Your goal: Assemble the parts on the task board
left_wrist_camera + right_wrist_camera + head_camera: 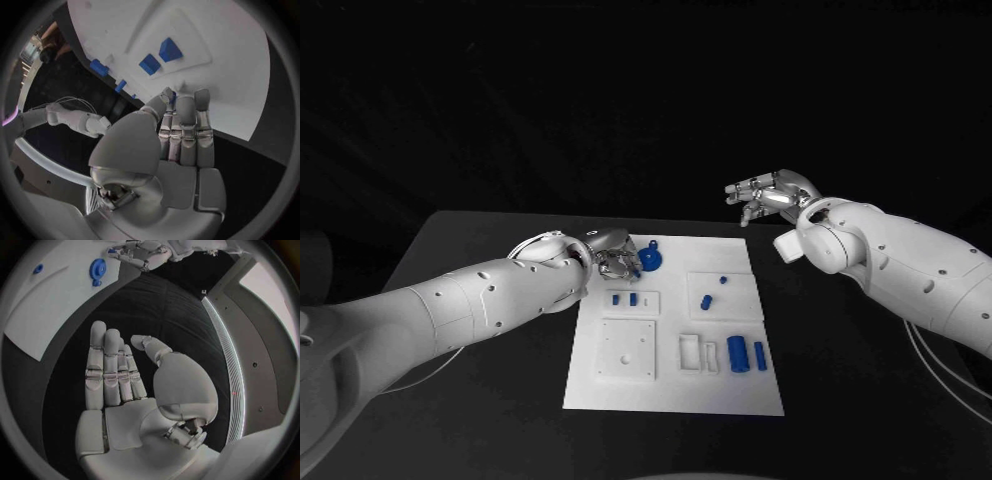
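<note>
Hovering left hand (606, 250) over task board (678, 392)

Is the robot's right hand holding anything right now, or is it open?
Open. The right hand holds nothing: its fingers are straight and its palm is bare, raised over the black table, off to the side of the task board.

White arms (473, 300), silver hands (769, 195)
</note>
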Controlling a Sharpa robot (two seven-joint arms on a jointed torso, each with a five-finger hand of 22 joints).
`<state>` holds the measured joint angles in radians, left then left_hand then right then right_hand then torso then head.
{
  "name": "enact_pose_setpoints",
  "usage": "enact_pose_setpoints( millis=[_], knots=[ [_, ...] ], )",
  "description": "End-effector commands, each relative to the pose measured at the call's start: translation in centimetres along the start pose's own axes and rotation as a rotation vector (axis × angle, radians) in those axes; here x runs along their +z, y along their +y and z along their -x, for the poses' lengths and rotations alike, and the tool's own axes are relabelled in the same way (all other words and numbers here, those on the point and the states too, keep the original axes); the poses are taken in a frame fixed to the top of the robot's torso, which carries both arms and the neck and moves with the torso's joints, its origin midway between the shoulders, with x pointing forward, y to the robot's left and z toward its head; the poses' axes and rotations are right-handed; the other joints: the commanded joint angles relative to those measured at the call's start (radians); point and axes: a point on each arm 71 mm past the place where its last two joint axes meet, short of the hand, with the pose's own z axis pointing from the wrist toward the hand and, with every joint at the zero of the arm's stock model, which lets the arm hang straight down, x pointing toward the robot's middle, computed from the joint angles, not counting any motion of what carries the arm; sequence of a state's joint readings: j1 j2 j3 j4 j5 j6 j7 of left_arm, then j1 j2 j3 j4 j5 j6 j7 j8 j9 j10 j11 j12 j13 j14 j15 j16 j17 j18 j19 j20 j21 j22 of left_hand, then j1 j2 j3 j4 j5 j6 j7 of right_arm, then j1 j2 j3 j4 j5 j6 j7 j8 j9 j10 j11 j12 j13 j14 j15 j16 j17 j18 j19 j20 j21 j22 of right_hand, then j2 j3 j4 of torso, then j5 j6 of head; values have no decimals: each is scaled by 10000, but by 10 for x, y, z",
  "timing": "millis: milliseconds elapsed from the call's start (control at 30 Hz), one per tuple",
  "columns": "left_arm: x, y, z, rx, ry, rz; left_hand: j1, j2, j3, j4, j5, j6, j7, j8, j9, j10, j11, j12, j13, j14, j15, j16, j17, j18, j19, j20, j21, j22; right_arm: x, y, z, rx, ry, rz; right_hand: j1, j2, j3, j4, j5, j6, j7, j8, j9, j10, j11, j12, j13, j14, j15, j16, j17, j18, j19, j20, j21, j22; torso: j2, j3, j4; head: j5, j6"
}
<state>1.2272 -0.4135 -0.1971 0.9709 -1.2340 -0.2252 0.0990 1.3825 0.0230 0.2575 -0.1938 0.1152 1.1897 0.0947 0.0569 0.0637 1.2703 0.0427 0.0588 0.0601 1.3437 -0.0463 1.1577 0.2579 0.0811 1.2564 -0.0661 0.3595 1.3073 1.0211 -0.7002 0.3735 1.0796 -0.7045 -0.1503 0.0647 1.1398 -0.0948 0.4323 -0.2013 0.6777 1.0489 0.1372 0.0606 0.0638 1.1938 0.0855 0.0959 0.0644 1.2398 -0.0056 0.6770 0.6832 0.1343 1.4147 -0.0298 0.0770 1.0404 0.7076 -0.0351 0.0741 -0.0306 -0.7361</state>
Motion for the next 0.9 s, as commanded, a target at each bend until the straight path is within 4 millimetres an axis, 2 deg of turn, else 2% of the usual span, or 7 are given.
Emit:
enact_pose_setpoints(
  millis=[33, 200, 500, 900],
  knots=[
    [-1, -4, 5, -780, -322, -155, -2, 35, 62, 0, 20, -15, 18, 58, 11, 14, 23, 10, -5, 54, 17, -36, 3, 169, 36, 26, 39, 211, 0, 1, -1, 73, 53, 131, 12, 29, 57, 6, -4, 59, 13, 18, -7, -73, -5, 5, -12, -94, 5, 57, -11, 114, -62, 19, -10, 9, -9, -6, 18, 14, -1],
    [-7, -1, 9, -993, -255, -105, 2, 21, 74, -28, -10, -16, 21, 58, 11, 14, 24, 12, -4, 66, 17, -31, 14, 174, 28, 28, 69, 213, -1, 1, 0, 67, 43, 119, 12, 29, 57, 6, -4, 59, 13, 18, -7, -73, -5, 5, -12, -94, 5, 57, -11, 114, -62, 19, -10, 9, -8, 6, 16, 44, 5],
    [-19, 8, 11, -957, -59, 46, 17, 12, 74, -46, -28, -4, 21, 59, 12, 18, 26, 10, -5, 66, 20, -19, 28, 177, 16, 29, 103, 217, -2, 0, 3, 42, -1, 78, 28, 25, 81, -2, -10, 75, 8, 16, -8, -73, -7, 7, -12, -95, 1, 62, -16, 116, -64, 16, -10, 33, -5, 1, 16, 48, 0],
    [-19, 6, 9, 315, 50, -360, 75, -13, 57, -66, -57, -8, 24, 58, 11, -2, 35, 8, -6, 49, 27, -37, 36, 188, -23, 37, 174, 217, -2, 0, 3, 48, 9, 80, 28, 25, 81, -2, -10, 75, 8, 16, -8, -73, -7, 7, -12, -95, 1, 62, -16, 116, -64, 16, -10, 33, 10, 3, -14, 103, 21]
  ],
)
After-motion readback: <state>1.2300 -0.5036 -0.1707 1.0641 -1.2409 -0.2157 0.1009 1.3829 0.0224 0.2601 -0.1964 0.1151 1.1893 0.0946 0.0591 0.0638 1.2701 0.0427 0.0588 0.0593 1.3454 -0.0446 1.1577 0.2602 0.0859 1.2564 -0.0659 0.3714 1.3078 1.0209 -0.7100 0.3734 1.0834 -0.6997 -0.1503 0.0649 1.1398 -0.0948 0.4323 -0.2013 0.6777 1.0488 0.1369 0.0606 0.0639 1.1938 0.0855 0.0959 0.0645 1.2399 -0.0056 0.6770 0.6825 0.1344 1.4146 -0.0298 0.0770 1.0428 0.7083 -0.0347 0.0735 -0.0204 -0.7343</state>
